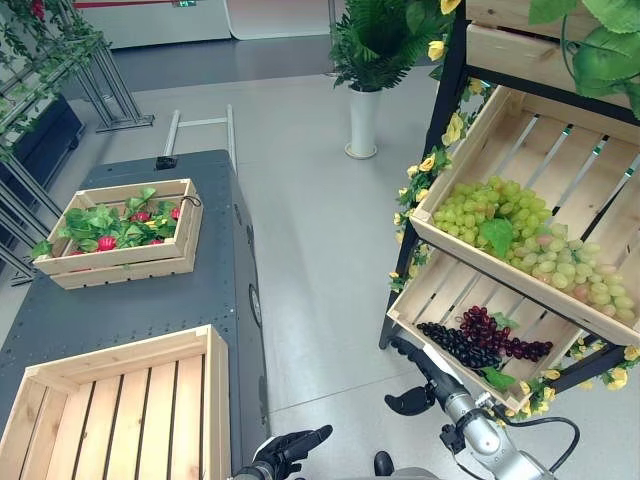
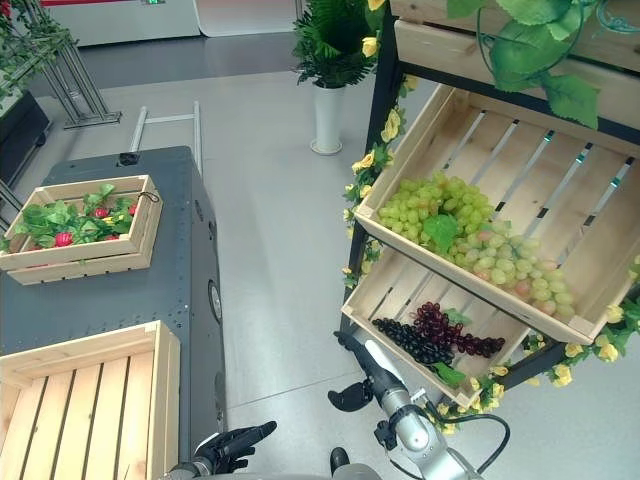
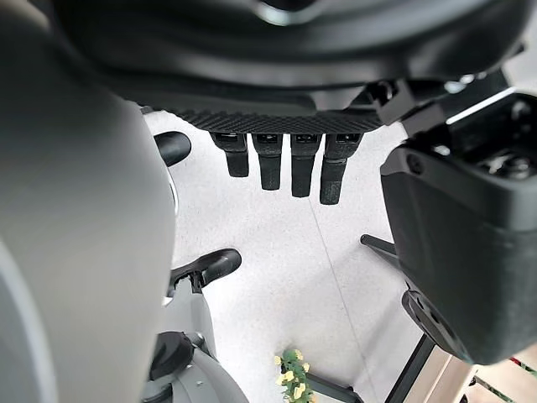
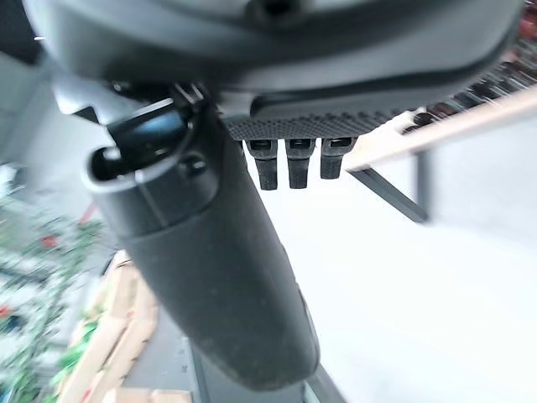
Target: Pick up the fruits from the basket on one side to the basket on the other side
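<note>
Nearest, the left hand (image 1: pixel 290 448) is hanging low beside the dark cabinet (image 1: pixel 215 290), fingers (image 3: pixel 291 172) straight and relaxed, holding nothing. The right hand (image 1: pixel 412 360) is reaching toward the front edge of the lower shelf crate (image 1: pixel 425 300), its fingers (image 4: pixel 299 168) extended and empty, just short of the dark grapes (image 1: pixel 480 340) lying inside. An empty wooden crate (image 1: pixel 120 400) is sitting on the cabinet's near end. The right wrist view is catching the crate's rim (image 4: pixel 436 126) past the fingertips. Farther up, green grapes (image 1: pixel 520 235) are filling the upper shelf crate (image 1: pixel 560 150). On the cabinet's far end, a crate of strawberries (image 1: pixel 125 230) is resting. A potted plant (image 1: pixel 365 90) is standing on the grey floor (image 1: pixel 300 200) beyond.
</note>
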Motion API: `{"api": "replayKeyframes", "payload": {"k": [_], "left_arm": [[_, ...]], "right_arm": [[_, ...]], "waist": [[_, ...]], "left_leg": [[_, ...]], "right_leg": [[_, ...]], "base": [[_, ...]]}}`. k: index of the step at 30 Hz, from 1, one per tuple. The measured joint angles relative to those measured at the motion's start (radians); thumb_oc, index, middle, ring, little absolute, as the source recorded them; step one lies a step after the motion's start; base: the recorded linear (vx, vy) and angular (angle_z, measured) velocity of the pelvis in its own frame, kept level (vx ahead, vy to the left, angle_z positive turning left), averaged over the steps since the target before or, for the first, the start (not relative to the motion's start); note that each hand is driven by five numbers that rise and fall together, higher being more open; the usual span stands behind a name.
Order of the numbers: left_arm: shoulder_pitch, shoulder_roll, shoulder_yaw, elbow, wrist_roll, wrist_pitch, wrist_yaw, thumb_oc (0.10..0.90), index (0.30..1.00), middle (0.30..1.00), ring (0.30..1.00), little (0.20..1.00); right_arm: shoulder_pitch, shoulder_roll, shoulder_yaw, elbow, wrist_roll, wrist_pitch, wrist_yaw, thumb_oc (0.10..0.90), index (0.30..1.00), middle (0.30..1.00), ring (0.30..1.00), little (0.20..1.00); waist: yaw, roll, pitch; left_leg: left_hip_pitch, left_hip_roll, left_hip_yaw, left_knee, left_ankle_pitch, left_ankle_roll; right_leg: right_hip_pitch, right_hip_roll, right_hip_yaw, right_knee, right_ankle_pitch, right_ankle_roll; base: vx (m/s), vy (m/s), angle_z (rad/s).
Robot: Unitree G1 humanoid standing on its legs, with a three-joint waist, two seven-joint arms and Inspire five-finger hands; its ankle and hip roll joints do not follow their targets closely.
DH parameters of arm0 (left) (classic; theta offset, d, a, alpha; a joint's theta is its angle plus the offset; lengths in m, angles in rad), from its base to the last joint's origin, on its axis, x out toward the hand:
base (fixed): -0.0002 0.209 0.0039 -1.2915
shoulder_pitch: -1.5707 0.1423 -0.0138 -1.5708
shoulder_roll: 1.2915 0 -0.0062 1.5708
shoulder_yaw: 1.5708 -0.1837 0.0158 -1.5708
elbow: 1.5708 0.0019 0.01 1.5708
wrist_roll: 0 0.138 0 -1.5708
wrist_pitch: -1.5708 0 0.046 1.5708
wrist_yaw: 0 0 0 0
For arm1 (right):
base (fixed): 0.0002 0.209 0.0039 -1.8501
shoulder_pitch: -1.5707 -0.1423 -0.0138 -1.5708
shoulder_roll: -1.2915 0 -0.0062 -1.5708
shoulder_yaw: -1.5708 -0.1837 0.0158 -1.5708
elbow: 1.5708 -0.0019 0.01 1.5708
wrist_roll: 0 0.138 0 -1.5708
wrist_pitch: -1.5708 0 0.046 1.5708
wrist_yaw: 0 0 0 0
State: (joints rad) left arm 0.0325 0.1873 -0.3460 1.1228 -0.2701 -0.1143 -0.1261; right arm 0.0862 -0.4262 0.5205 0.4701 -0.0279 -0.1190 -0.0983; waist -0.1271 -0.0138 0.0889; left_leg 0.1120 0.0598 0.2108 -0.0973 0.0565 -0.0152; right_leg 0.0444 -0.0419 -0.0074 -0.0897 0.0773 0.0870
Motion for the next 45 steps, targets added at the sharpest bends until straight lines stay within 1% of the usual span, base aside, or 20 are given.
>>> {"api": "replayKeyframes", "payload": {"k": [3,6,7,8,9,10,11,12,14,17,20,23,28,32,38,45], "left_arm": [[-0.002,0.001,0.000,0.000,0.023,-0.024,0.007,0.800,0.900,0.900,0.900,0.900],[0.000,0.001,-0.002,0.000,0.034,-0.027,0.015,0.800,0.900,0.900,0.900,0.900],[-0.002,-0.001,-0.001,0.000,0.043,-0.036,0.023,0.800,0.900,0.900,0.900,0.900],[-0.002,-0.001,-0.001,0.001,0.049,-0.041,0.027,0.800,0.900,0.900,0.900,0.900],[-0.002,0.001,-0.002,0.004,0.066,-0.045,0.033,0.800,0.900,0.900,0.900,0.900],[-0.002,0.001,-0.003,0.009,0.073,-0.046,0.033,0.800,0.900,0.900,0.900,0.900],[-0.001,0.001,-0.003,0.012,0.080,-0.051,0.036,0.800,0.900,0.900,0.900,0.900],[-0.002,0.002,-0.003,0.023,0.091,-0.058,0.037,0.800,0.900,0.900,0.900,0.900],[-0.005,0.002,-0.020,0.031,0.121,-0.059,0.037,0.800,0.900,0.900,0.900,0.900],[-0.017,0.005,-0.049,0.038,0.170,-0.058,0.044,0.800,0.900,0.900,0.900,0.900],[-0.021,0.006,-0.060,0.038,0.181,-0.058,0.049,0.800,0.900,0.900,0.900,0.900],[-0.022,0.007,-0.059,0.038,0.183,-0.058,0.064,0.800,0.900,0.900,0.900,0.900],[-0.021,0.007,-0.059,0.038,0.182,-0.061,0.062,0.800,0.900,0.900,0.900,0.900],[-0.018,0.007,-0.060,0.038,0.182,-0.072,0.051,0.800,0.900,0.900,0.900,0.900],[-0.016,0.007,-0.060,0.038,0.182,-0.079,0.033,0.800,0.900,0.900,0.900,0.900],[-0.017,0.007,-0.061,0.038,0.190,-0.080,0.028,0.800,0.900,0.900,0.900,0.900]], "right_arm": [[0.000,0.047,-0.002,0.113,0.038,0.024,0.023,0.800,0.900,0.900,0.900,0.900],[-0.001,0.097,-0.008,0.249,0.064,0.036,0.041,0.800,0.900,0.900,0.900,0.900],[-0.002,0.116,-0.029,0.298,0.110,0.057,0.057,0.800,0.900,0.900,0.900,0.900],[-0.005,0.124,-0.042,0.324,0.127,0.058,0.063,0.800,0.900,0.900,0.900,0.900],[-0.022,0.149,-0.086,0.400,0.176,0.056,0.080,0.800,0.900,0.900,0.900,0.900],[-0.028,0.158,-0.102,0.436,0.207,0.062,0.083,0.800,0.900,0.900,0.900,0.900],[-0.031,0.167,-0.126,0.486,0.243,0.063,0.095,0.800,0.900,0.900,0.900,0.900],[-0.045,0.185,-0.162,0.550,0.278,0.063,0.114,0.800,0.900,0.900,0.900,0.900],[-0.056,0.189,-0.193,0.608,0.276,0.062,0.120,0.800,0.900,0.900,0.900,0.900],[-0.059,0.185,-0.196,0.660,0.267,0.059,0.120,0.800,0.900,0.900,0.900,0.900],[-0.053,0.179,-0.197,0.679,0.252,0.059,0.124,0.800,0.900,0.900,0.900,0.900],[-0.039,0.175,-0.198,0.694,0.234,0.039,0.157,0.800,0.900,0.900,0.900,0.900],[-0.028,0.171,-0.200,0.696,0.232,0.000,0.166,0.800,0.900,0.900,0.900,0.900],[-0.025,0.166,-0.200,0.697,0.232,-0.010,0.167,0.800,0.900,0.900,0.900,0.900],[-0.024,0.160,-0.201,0.697,0.231,-0.013,0.167,0.800,0.900,0.900,0.900,0.900],[-0.025,0.159,-0.203,0.701,0.232,-0.016,0.167,0.800,0.900,0.900,0.900,0.900]], "waist": [[0.011,0.004,-0.002],[0.025,0.012,-0.012],[0.040,0.019,-0.016],[0.049,0.021,-0.018],[0.050,0.025,-0.028],[0.056,0.027,-0.037],[0.068,0.032,-0.049],[0.069,0.034,-0.057],[0.072,0.039,-0.072],[0.088,0.042,-0.088],[0.091,0.041,-0.090],[0.092,0.042,-0.090],[0.093,0.048,-0.090],[0.094,0.056,-0.087],[0.094,0.063,-0.082],[0.093,0.064,-0.078]], "left_leg": [[0.004,0.002,-0.017,0.000,0.000,0.002],[0.009,0.004,-0.041,0.000,-0.001,0.000],[0.011,0.006,-0.046,0.000,-0.002,-0.003],[0.010,0.006,-0.050,0.000,-0.002,-0.003],[0.010,0.006,-0.069,0.000,0.000,-0.004],[0.009,0.006,-0.074,0.000,0.001,-0.005],[0.007,0.008,-0.081,0.000,0.001,-0.006],[0.008,0.008,-0.094,0.000,0.002,-0.008],[0.007,0.009,-0.105,0.000,0.002,-0.009],[-0.001,0.009,-0.121,0.000,0.004,-0.010],[-0.004,0.009,-0.136,0.000,0.006,-0.013],[-0.014,0.009,-0.163,0.000,0.011,-0.018],[-0.018,0.011,-0.185,0.000,0.013,-0.021],[-0.021,0.011,-0.200,0.000,0.014,-0.021],[-0.017,0.011,-0.202,0.000,0.017,-0.018],[-0.019,0.011,-0.199,0.000,0.013,-0.022]], "right_leg": [[0.012,0.000,-0.014,-0.002,-0.004,-0.002],[0.030,-0.001,-0.036,-0.003,-0.013,-0.007],[0.033,0.000,-0.040,-0.003,-0.017,-0.011],[0.036,-0.001,-0.046,-0.003,-0.017,-0.011],[0.041,-0.003,-0.060,-0.003,-0.021,-0.012],[0.043,-0.002,-0.063,-0.003,-0.023,-0.012],[0.048,-0.001,-0.065,-0.003,-0.026,-0.015],[0.056,-0.001,-0.083,-0.003,-0.031,-0.017],[0.057,-0.001,-0.089,-0.003,-0.035,-0.018],[0.057,0.001,-0.097,-0.003,-0.037,-0.020],[0.063,0.002,-0.117,-0.003,-0.040,-0.020],[0.063,0.006,-0.142,-0.004,-0.044,-0.024],[0.070,0.009,-0.167,-0.004,-0.053,-0.031],[0.072,0.009,-0.172,-0.004,-0.056,-0.030],[0.071,0.010,-0.173,-0.004,-0.058,-0.030],[0.071,0.010,-0.171,-0.004,-0.059,-0.029]], "base": [[0.01,-0.009,0.16],[0.02,-0.011,0.23],[0.02,-0.001,0.11],[0.03,0.005,0.23],[0.03,0.015,0.26],[0.04,0.025,0.29],[0.06,0.034,0.25],[0.05,0.029,0.23],[0.04,0.026,0.19],[0.04,0.030,0.10],[0.00,-0.001,0.19],[0.00,-0.012,0.19],[0.01,-0.007,0.15],[0.01,0.001,0.07],[0.00,0.001,0.01],[0.00,0.000,0.00]]}}
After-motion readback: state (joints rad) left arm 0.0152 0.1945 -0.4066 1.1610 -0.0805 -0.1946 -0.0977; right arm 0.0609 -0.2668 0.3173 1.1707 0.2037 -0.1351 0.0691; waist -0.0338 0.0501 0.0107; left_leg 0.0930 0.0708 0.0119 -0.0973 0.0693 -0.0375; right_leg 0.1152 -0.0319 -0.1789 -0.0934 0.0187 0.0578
